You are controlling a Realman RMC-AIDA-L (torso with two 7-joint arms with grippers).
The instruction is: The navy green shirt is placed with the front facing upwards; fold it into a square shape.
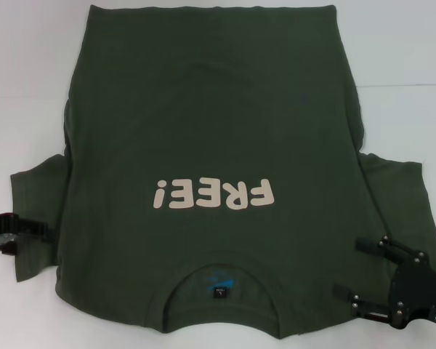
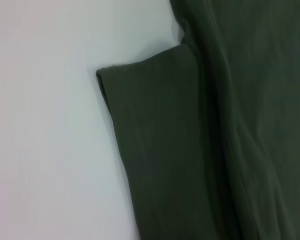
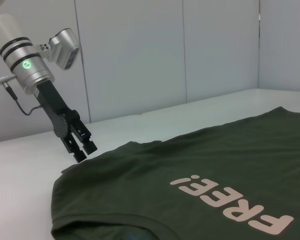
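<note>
The navy green shirt (image 1: 211, 145) lies flat, front up, on the white table (image 1: 29, 51), collar at the near edge (cream "FREE!" lettering (image 1: 214, 194) just beyond it); the left gripper (image 1: 36, 230) sits at the left sleeve's edge, fingers apart, not pinching cloth; the right gripper (image 1: 352, 267) hovers over the right sleeve near the near-right corner, fingers apart.

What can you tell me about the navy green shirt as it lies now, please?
The navy green shirt is dark olive, soft cotton-looking cloth, spread flat and front up on the white table, collar nearest the robot, cream "FREE!" lettering on the chest, blue neck label inside the collar. Both short sleeves are spread outward. The left gripper hovers at one sleeve, the right gripper over the other, jaws open.
</note>
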